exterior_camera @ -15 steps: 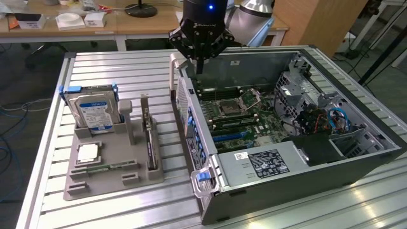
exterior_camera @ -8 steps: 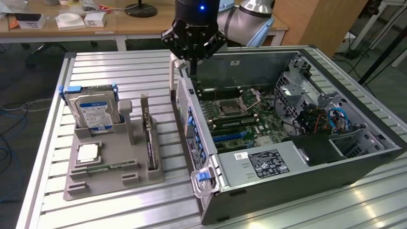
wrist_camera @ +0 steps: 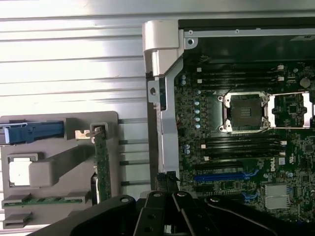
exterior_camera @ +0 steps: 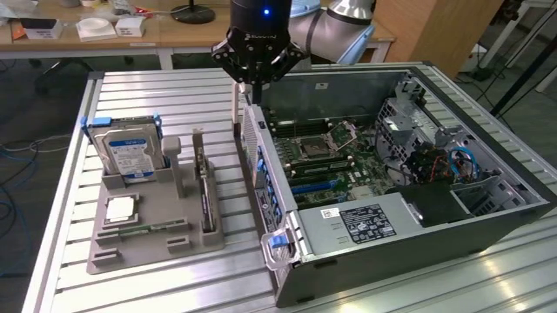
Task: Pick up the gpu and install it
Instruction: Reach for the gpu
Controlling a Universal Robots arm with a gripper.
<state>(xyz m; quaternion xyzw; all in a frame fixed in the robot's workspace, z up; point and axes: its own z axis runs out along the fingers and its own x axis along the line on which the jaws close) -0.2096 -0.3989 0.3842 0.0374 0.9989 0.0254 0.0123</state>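
Closed, empty end effector (exterior_camera: pixel 249 88) hangs over the computer case wall (exterior_camera: pixel 253 153); gpu (exterior_camera: pixel 205 189) stands below in the tray (exterior_camera: pixel 139 251), exterior view's left, long axis along that wall.

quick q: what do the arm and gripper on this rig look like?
The arm is silver-grey, with tubular links and rounded joints. The gripper has a black cylindrical body with a lit blue light and small white lettering, unreadable. Its fingers are black bar linkages.
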